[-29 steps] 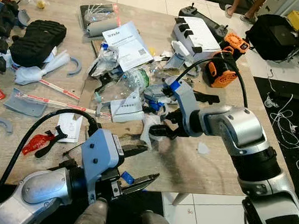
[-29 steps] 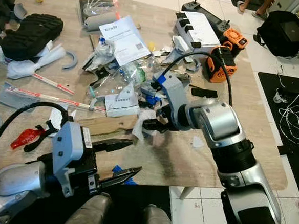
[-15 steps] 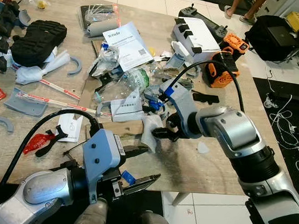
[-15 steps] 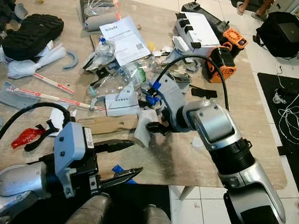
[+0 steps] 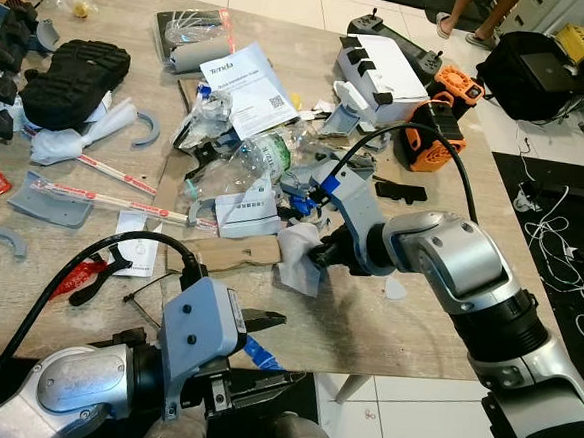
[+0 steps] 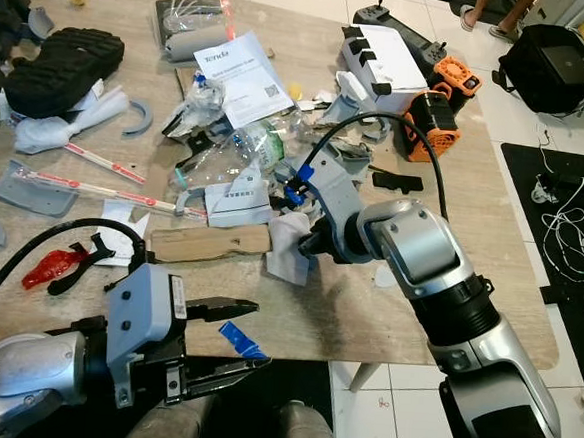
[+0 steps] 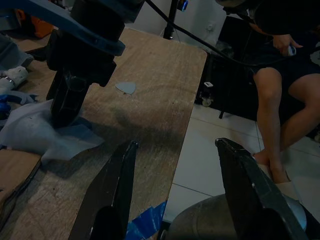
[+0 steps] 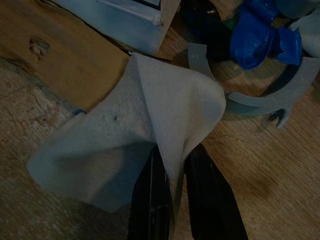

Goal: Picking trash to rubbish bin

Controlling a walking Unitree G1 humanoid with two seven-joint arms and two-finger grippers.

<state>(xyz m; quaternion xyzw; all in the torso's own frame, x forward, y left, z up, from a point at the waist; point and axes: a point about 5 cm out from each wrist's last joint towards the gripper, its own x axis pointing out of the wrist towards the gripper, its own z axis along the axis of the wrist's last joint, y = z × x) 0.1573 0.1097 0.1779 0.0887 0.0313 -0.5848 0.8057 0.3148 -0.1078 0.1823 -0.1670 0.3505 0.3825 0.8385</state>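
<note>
A crumpled white tissue [image 5: 296,259] lies on the wooden table [image 5: 405,327] just right of a flat wood offcut [image 5: 224,254]. My right gripper [image 5: 320,254] is shut on the tissue's right edge, and in the right wrist view the tissue [image 8: 125,150] folds over the pinched black fingertips [image 8: 150,200]. My left gripper [image 5: 268,350] hangs open at the table's front edge, above a scrap of blue tape [image 6: 240,339]. The left wrist view looks along its spread fingers [image 7: 112,195] at the table's edge and the floor, with the tissue [image 7: 45,137] off to the left.
Clutter covers the far half of the table: a crushed plastic bottle [image 5: 261,159], a white booklet [image 5: 247,81], a black sandal [image 5: 76,79], red pliers [image 5: 77,276], an orange tool [image 5: 434,129]. A black backpack [image 5: 538,71] and cables [image 5: 571,249] lie on the floor at right. A person's legs [image 7: 280,100] are nearby.
My right gripper has moved in on the tissue and shut on its edge. My left gripper has sunk slightly toward the table's front edge.
</note>
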